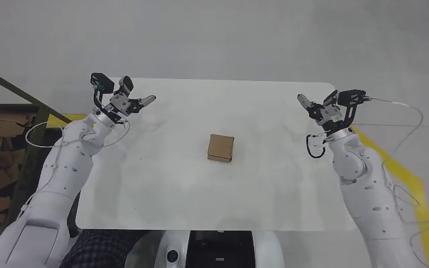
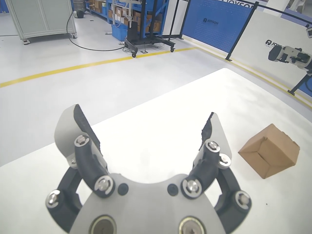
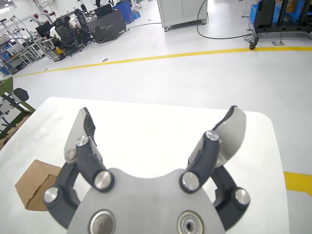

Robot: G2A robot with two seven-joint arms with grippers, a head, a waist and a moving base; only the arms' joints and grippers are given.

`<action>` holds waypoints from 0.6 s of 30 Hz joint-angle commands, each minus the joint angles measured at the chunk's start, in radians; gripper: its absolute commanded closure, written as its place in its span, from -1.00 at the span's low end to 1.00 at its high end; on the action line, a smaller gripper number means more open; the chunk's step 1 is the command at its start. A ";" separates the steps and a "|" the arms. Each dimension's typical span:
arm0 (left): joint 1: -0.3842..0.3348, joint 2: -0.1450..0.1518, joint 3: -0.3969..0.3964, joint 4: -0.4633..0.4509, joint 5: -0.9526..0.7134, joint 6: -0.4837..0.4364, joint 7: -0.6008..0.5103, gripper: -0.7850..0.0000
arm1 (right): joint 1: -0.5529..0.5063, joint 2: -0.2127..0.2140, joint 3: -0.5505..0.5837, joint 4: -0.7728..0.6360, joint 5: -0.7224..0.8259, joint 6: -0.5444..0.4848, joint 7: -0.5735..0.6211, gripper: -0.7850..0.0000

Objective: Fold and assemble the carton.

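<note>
A small brown carton [image 1: 220,147] stands closed up as a box near the middle of the white table [image 1: 167,194]. It also shows in the left wrist view as the carton [image 2: 269,151] and, partly behind the gripper's frame, in the right wrist view as the carton [image 3: 36,186]. My left gripper [image 1: 137,94] hovers over the table's far left corner, open and holding nothing [image 2: 145,114]. My right gripper [image 1: 316,102] sits over the far right corner, also open and holding nothing [image 3: 159,113]. Both are well apart from the carton.
The table's edges end on grey floor with yellow lines. A green frame [image 1: 27,100] stands off the left side. Cables [image 1: 315,147] hang by the right arm. Shelving and a blue panel [image 2: 217,27] stand beyond the table.
</note>
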 commanded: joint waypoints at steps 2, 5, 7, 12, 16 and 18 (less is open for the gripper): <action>0.016 0.006 -0.030 -0.035 -0.028 0.009 -0.046 -1.00 | -0.001 0.000 0.005 -0.001 -0.005 0.002 -0.001 -1.00; 0.031 0.010 -0.056 -0.069 -0.050 0.016 -0.080 -1.00 | -0.002 0.000 0.009 -0.004 -0.006 0.001 -0.002 -1.00; 0.040 0.013 -0.070 -0.090 -0.060 0.021 -0.101 -1.00 | -0.002 0.000 0.009 -0.004 -0.006 0.001 -0.002 -1.00; 0.060 0.014 -0.090 -0.130 -0.093 0.035 -0.156 -1.00 | -0.002 0.000 0.009 -0.004 -0.006 0.001 -0.002 -1.00; 0.061 0.014 -0.090 -0.131 -0.094 0.036 -0.158 -1.00 | -0.002 0.000 0.009 -0.004 -0.006 0.001 -0.002 -1.00; 0.060 0.014 -0.090 -0.130 -0.093 0.036 -0.157 -1.00 | -0.002 0.000 0.009 -0.004 -0.006 0.001 -0.002 -1.00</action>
